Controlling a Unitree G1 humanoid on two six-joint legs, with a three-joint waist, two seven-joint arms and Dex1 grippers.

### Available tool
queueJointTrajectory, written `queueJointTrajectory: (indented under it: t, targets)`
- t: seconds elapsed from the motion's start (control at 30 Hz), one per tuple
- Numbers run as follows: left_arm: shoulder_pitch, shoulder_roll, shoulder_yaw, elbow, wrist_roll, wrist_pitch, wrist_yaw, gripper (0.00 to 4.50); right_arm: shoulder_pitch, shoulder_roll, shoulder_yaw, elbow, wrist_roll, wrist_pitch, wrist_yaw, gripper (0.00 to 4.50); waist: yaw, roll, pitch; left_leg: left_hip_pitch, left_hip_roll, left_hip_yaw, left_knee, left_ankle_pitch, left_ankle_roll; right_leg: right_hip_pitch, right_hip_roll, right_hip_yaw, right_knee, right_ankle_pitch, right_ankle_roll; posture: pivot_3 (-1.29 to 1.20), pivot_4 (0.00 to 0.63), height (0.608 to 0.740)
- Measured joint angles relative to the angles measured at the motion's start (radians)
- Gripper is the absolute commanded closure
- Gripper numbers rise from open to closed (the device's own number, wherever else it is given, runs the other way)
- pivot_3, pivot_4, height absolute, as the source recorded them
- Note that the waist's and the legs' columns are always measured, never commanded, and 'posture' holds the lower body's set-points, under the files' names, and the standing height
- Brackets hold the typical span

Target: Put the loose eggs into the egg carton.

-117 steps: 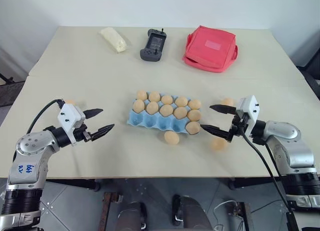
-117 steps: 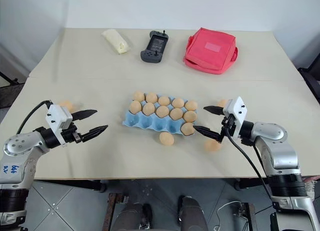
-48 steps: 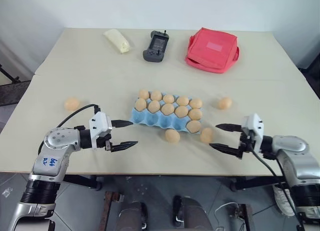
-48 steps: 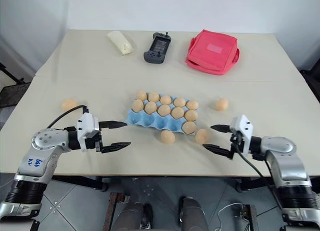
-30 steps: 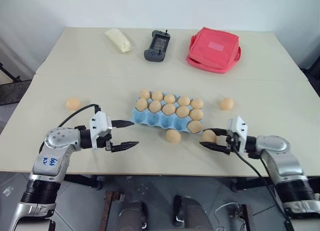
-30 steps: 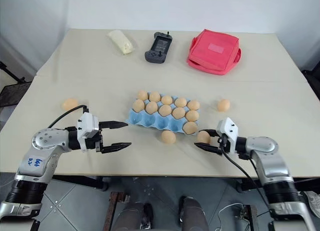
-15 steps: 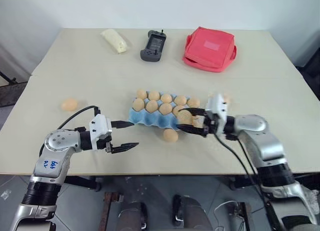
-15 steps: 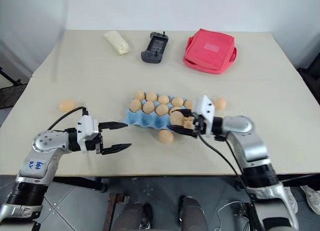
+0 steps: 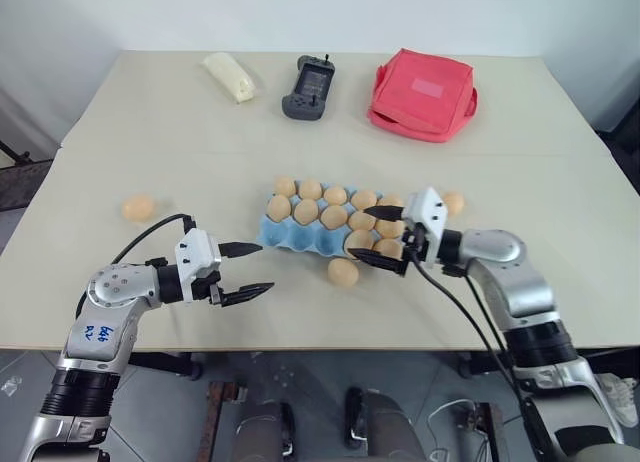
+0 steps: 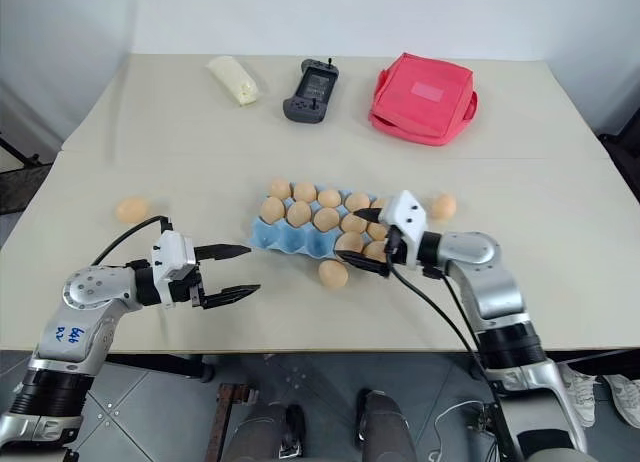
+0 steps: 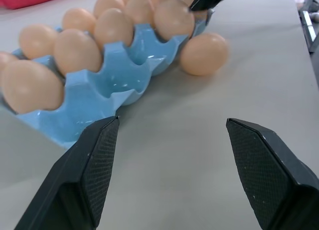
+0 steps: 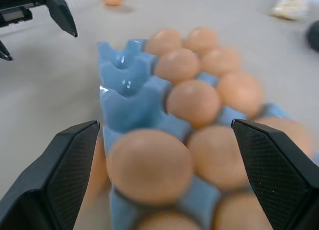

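The desk (image 9: pixel 300 132) carries the egg carton (image 9: pixel 300 238) at its centre, well in from every edge. The carton is a thin moulded tray; judged light and somewhat flexible, so it may slide if pushed from the side. Its back two rows are filled. The front row holds eggs at its right end, and the front cups toward the left end stand empty.

Three loose eggs lie on the desk surface:
- one egg (image 9: pixel 343 272) just beside the carton's front edge, toward the near edge of the desk;
- one egg (image 9: pixel 138 207) well apart, toward the left edge of the desk;
- one egg (image 9: pixel 453 202) near the carton's right end, behind the right arm.

Handling: each egg is judged light, rigid, smooth-skinned and fragile, and it will roll on the flat desk. Grip across the short axis at the widest part, with light pressure, and lower it into a cup rather than dropping it.

The right gripper (image 9: pixel 381 239) hangs over the carton's right end, fingers spread wide, holding nothing. The left gripper (image 9: pixel 246 270) stands off the carton's left front corner, fingers apart, empty.
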Motion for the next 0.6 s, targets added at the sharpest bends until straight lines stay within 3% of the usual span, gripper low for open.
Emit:
queueJointTrajectory:
  t: [0.17,0.33,0.5,0.6]
  targets:
    - [-0.036,-0.063,-0.035,-0.041,0.004,0.049,0.052,0.84,0.14,-0.076,-0.163,-0.048,0.039,-0.003,-0.041,0.01,0.004,0.0,0.0,0.001,-0.001,0.0,0.001,-0.001,0.001,0.001,-0.001,0.001,-0.003,0.001,0.002,0.0,0.15,0.74]
    - [-0.058,-0.134,-0.092,-0.074,0.03,0.086,0.115,0.84,0.243,-0.097,-0.298,0.032,0.034,-0.062,-0.108,0.01,0.006,0.0,0.0,0.002,-0.001,0.002,0.001,0.0,0.001,0.001,0.0,0.003,-0.002,0.002,0.001,0.0,0.15,0.74]
    - [-0.076,-0.145,-0.103,-0.076,0.046,0.106,0.149,0.84,0.249,-0.097,-0.32,0.109,0.01,-0.106,-0.172,0.01,-0.007,0.0,0.0,0.003,0.0,0.002,0.001,0.002,0.001,0.001,0.001,0.003,0.0,0.003,-0.001,0.0,0.15,0.74]
    - [-0.075,-0.143,-0.103,-0.079,0.047,0.109,0.149,0.84,0.181,-0.084,-0.311,0.163,-0.001,-0.091,-0.224,0.01,-0.01,0.0,0.0,0.004,0.0,0.003,0.001,0.005,0.0,0.001,0.0,0.004,0.001,0.005,-0.003,0.0,0.15,0.74]
